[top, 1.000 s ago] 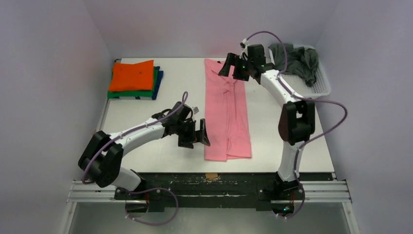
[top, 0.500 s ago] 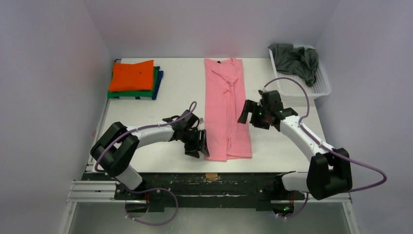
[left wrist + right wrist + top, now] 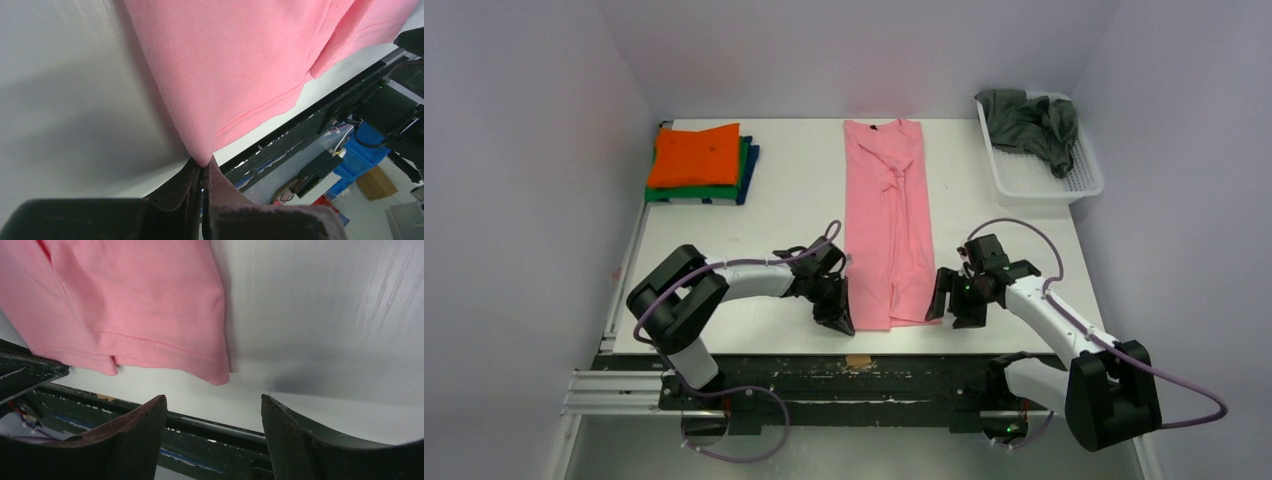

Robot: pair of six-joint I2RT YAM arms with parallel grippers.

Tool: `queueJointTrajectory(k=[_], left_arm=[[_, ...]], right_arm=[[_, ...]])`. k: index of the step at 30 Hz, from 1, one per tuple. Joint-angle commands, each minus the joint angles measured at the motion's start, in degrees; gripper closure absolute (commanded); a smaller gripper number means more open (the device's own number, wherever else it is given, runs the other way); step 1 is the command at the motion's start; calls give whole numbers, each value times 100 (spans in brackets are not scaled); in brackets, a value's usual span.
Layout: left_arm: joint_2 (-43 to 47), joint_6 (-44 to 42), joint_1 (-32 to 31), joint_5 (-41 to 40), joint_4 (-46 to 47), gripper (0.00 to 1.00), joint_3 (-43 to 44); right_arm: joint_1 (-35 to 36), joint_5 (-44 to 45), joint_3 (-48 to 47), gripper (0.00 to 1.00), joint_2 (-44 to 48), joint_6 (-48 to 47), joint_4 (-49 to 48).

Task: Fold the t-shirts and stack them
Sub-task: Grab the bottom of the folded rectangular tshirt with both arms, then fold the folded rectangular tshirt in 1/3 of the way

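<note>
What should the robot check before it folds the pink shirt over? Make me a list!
1. Left hand pinching the pink shirt's near left corner: ok, shut on it.
2. Right hand holding the near right corner: not ok. It is open, and the corner lies in front of its fingers, not between them.
3. Shirt folded into a long strip: ok, though it is wrinkled near the collar.
4. Nothing lying on the pink shirt: ok.
5. Stack ready, orange shirt on top: ok.
6. Left pinch tight enough to lift: cannot tell.
</note>
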State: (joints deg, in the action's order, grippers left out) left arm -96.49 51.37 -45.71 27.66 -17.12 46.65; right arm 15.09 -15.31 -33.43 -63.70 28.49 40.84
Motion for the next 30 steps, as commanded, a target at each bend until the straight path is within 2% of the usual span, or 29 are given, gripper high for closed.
queueJointTrajectory(k=[1,11,14,16,17,20,25,30], left_arm=[[57,178,-85,-352,85,100,-200],[176,300,-96,-594,253,100,-271],[204,357,-96,-645,312,100,-308],[227,376,-96,-657,348,100,-337],[230,383,-101,-672,357,100,-354],[240,399,-97,-685,398,100,-335],[331,414,-97,-644,307,100,-331],[832,414,-186,-652,89,100,-780]], right_arm=[[29,-188,202,34,132,113,-107],[28,223,677,44,-352,276,-1200],[24,281,669,53,-295,291,-1257],[28,307,690,70,-235,304,-1269],[33,305,702,76,-223,314,-1271],[35,310,731,80,-263,349,-1244],[70,269,781,100,-160,393,-931],[644,-8,884,100,310,852,-323]])
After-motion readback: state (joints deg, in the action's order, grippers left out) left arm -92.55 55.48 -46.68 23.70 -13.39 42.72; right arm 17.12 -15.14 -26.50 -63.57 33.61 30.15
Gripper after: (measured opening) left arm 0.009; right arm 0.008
